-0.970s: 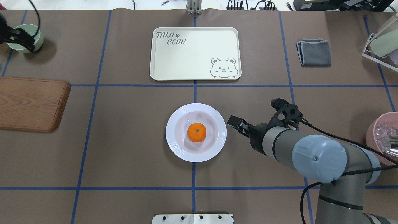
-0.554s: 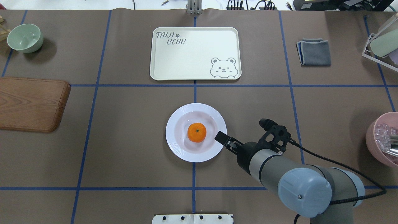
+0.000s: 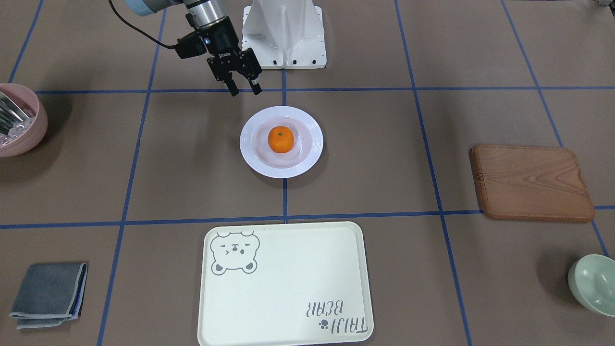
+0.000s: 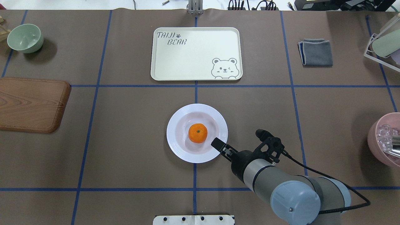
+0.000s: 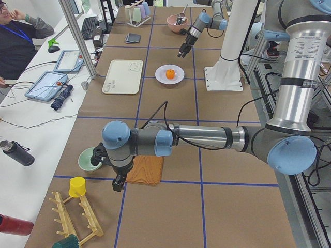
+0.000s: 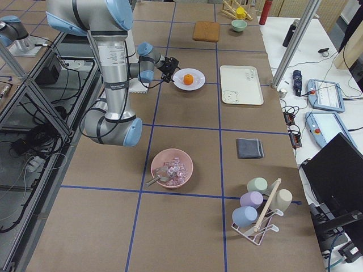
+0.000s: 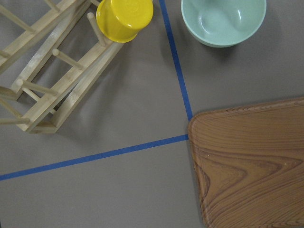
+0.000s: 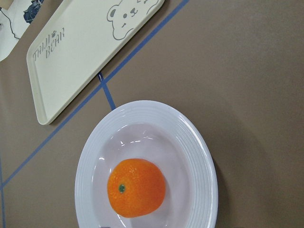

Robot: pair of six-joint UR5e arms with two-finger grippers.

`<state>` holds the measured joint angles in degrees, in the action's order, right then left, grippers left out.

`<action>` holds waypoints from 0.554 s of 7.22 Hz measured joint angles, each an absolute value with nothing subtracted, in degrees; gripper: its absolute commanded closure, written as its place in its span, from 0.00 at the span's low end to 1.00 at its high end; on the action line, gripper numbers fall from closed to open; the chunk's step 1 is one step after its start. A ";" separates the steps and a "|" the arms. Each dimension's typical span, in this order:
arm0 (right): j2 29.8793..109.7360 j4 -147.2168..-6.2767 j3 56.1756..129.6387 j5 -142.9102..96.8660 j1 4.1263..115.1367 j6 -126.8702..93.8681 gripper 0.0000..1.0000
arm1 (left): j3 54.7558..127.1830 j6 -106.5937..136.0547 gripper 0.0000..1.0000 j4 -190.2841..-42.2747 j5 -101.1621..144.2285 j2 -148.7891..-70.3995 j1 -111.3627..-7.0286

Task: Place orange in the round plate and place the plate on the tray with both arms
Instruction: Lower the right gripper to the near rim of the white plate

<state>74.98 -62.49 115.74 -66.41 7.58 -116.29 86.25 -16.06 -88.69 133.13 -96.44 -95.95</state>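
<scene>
Table [image 4: 131, 150] first, operator: brown, ruled with blue tape, and everything below is placed from the round plate [image 4: 175, 137] near its middle. The left arm [image 5: 201, 137] stretches well away from the plate, past the wooden board [image 4: 31, 104]. You see the left gripper [image 5: 118, 185] only in the left side view, small and dark, so you cannot tell whether its fingers are apart or together. The right arm [image 4: 275, 184] reaches toward the plate from the robot's right. The tray [image 4: 193, 53] lies beyond the plate, away from the robot, not touching it. You can read "TAIJI BEAR" in grey on it, with a paw print and a bear face at the opposite corner (upside down from the front). The plate holds the orange [image 4: 197, 133] in its well, green stem dot upward. The right gripper [image 3: 245, 90] hangs at the plate's rim on the robot's side, fingers apart and holding nothing. From overhead it hides a bit of that rim, while the front-facing view shows a gap between the two. The white mark on its body is too small to read. The right wrist view cuts off the plate's near edge.
</scene>
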 measured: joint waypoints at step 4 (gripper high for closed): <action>72.61 -60.67 110.64 -66.13 8.57 -127.28 0.29 | 86.36 -16.07 0.02 -88.86 133.22 -96.09 -96.15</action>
